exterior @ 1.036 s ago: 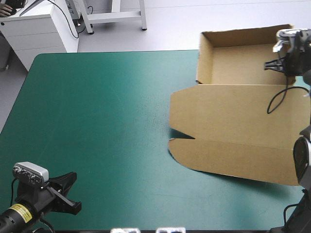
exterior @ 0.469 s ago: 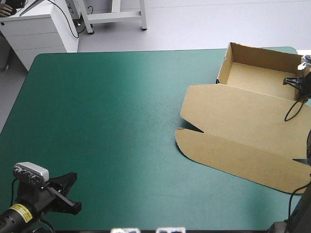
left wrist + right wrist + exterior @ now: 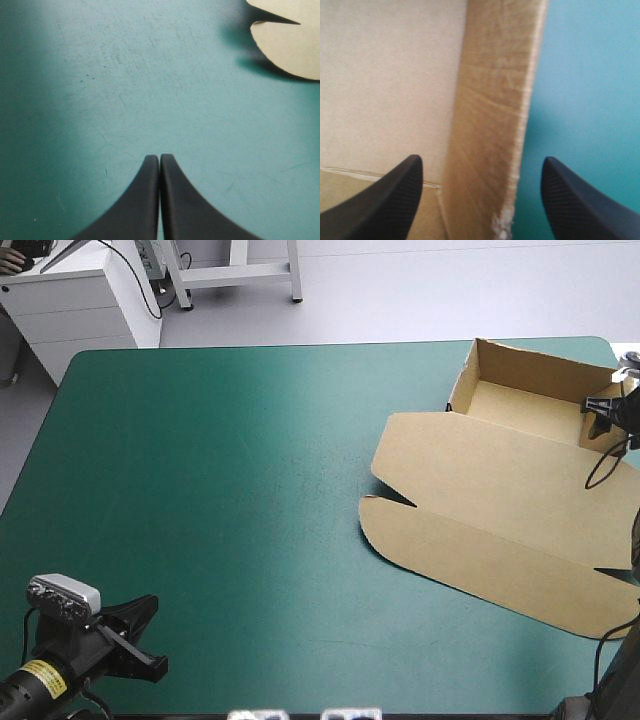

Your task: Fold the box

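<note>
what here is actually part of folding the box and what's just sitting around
Part of the job:
- brown box, open tray with lid flat
- right gripper, fingers open astride one tray wall

Just there:
- left gripper, fingers shut, far from the box
- teal-green cover

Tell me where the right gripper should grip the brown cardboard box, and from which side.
Best take the brown cardboard box by its raised end wall on the right, coming down from above. That wall stands upright with its thin top edge free, and the right gripper has its open jaws astride it: one inside, one over the teal-green cover.
</note>
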